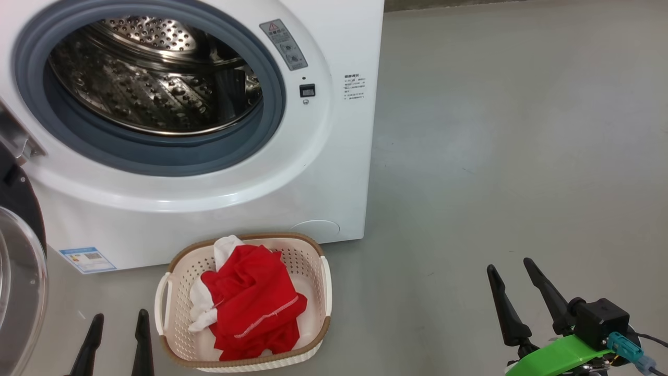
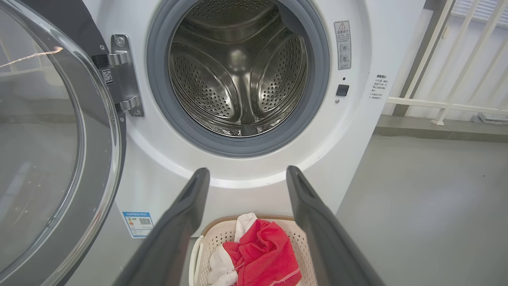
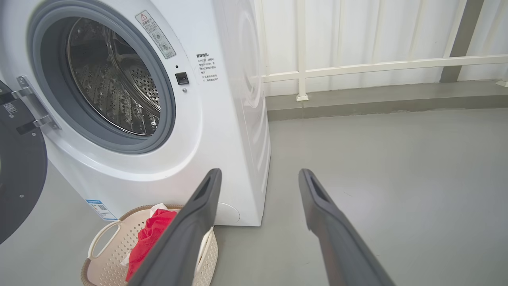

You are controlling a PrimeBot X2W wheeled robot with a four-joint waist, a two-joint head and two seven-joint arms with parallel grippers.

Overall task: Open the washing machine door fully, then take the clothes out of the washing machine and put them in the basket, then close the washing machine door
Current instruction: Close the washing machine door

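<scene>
Red clothes [image 1: 255, 303] with white patches lie heaped in the cream basket [image 1: 308, 261], which stands on the grey floor [image 1: 496, 130] just in front of the washing machine [image 1: 334, 156], below its round mouth. From my head, the grey gasket [image 1: 172, 156] rings the perforated steel drum [image 1: 156, 78], and the washing machine door [image 1: 21, 271] is swung out at the far left edge, its glass bowl toward me. My left claw [image 1: 119, 317] sits near me, just left of the basket, fingers parted and holding nothing. My right claw [image 1: 509, 266] is well to the right over bare floor, also released, with a green bracket [image 1: 553, 355] at its wrist. A small blue label [image 1: 86, 259] sits low on the machine's front, left of the basket. Along my left wrist, the two dark fingers spread wide with nothing between them; past them I see the basket's far end with the red fabric in it, the drum straight ahead, and the door on its metal hinge [image 2: 123, 75] to the left. Along my right wrist, the fingers are likewise apart and bare; the left one crosses in front of the basket's right handle, the machine's right side stands beyond, and a white railing [image 3: 377, 65] runs along the far wall.
</scene>
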